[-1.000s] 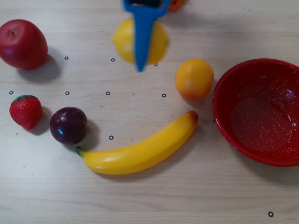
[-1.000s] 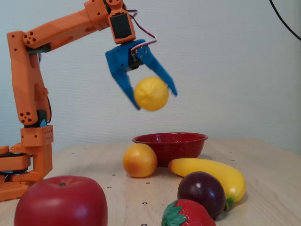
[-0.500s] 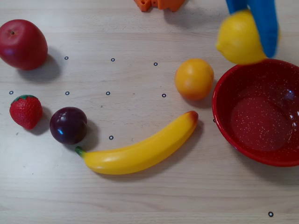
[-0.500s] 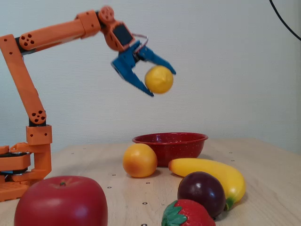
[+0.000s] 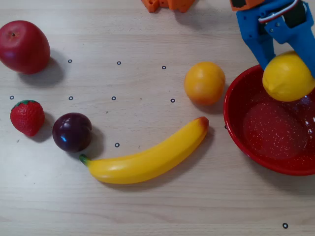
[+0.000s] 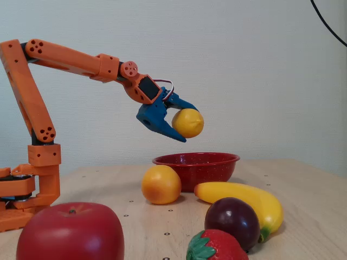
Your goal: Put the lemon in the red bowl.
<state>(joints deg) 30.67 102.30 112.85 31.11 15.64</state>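
Hanging above the red bowl [image 5: 236,130], which sits on the table at the right of the overhead view just beside the orange [image 5: 204,82], the blue gripper [image 6: 186,129] is clamped around the lemon [image 5: 288,77] and holds it clear of the rim. Seen from overhead the lemon lies over the bowl's upper inner part rather than its middle, so a release here could, I judge, strike the sloped glossy wall and bounce or roll out. From the fixed view the drop looks fairly tall, which would add to that bounce.
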